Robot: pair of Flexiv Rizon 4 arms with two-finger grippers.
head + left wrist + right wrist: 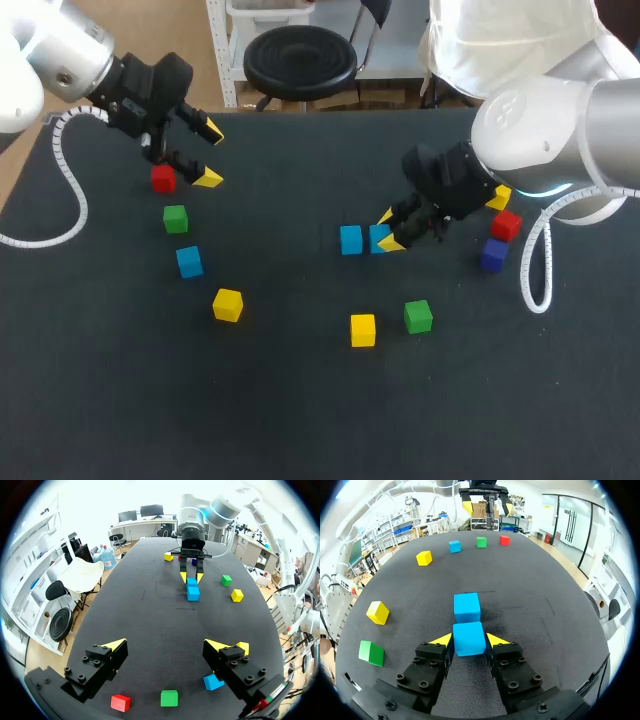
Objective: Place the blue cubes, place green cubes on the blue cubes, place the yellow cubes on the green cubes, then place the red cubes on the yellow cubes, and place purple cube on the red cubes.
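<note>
A small blue cube is gripped by the right end effector. Its yellow tips are pressed against two opposite sides of the cube, a contact shown plainly only in the right wrist view. On the black desk, a second blue cube is seen just beside the gripped one, at its 9 o'clock in the head view; the two do not touch. The left end effector is held open over the desk's far left part, with a red cube at its 8 o'clock. A green cube lies at 6 o'clock of that, then a third blue cube, then a yellow cube at 5 o'clock. In the left wrist view the first three are seen in a row under the spread fingers, the blue one partly hidden by a finger. The head view shows a second red cube and a purple cube together, at 3 o'clock of the right end effector. At 6 o'clock of the blue pair, a second yellow cube and a second green cube are found.
</note>
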